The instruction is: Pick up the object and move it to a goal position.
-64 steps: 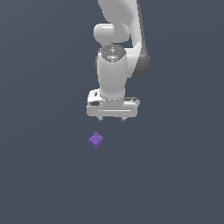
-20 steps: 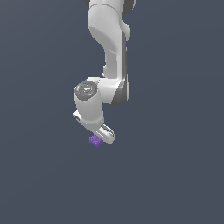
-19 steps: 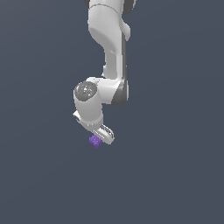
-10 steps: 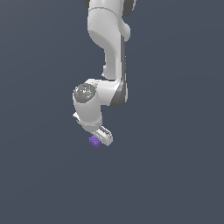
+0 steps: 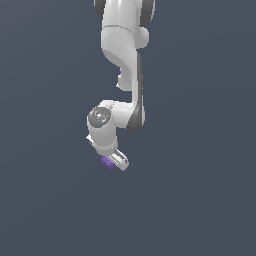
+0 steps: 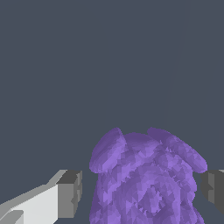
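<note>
Plain grey ground: gripper [image 5: 114,161] spread wide (holding nothing), fingers [image 6: 70,192] flanking the purple object [image 6: 146,177], gaps either side.

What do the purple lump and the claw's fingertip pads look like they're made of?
Purple lump: matte, bumpy, faceted lobes with no shine; maybe rubber or clay, though the render leaves it open. Claw pads: flat dark grey blocks, rubber-like, on smooth white plastic-looking fingers.
</note>
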Robot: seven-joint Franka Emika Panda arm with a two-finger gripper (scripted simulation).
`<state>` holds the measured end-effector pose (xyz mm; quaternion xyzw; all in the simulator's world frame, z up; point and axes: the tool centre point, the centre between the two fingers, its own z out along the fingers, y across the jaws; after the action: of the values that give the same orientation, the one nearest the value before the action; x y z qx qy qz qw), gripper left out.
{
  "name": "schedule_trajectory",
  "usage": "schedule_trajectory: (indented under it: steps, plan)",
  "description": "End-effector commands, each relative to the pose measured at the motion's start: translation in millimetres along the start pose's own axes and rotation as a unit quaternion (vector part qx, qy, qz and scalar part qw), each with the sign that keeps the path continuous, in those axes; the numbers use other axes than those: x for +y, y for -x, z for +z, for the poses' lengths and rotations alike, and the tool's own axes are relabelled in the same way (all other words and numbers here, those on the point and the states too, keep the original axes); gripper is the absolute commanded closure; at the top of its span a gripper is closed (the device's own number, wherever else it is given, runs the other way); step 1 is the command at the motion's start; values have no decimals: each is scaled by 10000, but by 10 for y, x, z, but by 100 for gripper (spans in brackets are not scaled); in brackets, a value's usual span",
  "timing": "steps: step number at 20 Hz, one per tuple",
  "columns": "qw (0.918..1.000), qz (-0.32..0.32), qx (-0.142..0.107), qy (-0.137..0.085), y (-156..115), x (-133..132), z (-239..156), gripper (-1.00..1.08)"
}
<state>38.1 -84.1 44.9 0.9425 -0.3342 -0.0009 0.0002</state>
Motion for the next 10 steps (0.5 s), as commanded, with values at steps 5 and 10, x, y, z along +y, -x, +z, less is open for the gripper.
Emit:
schedule_trajectory:
  steps: [5,10]
  plan:
    - [10000,2,7,-5,-14,-9,48,108]
    - [10000,2,7,-5,-14,-9,48,108]
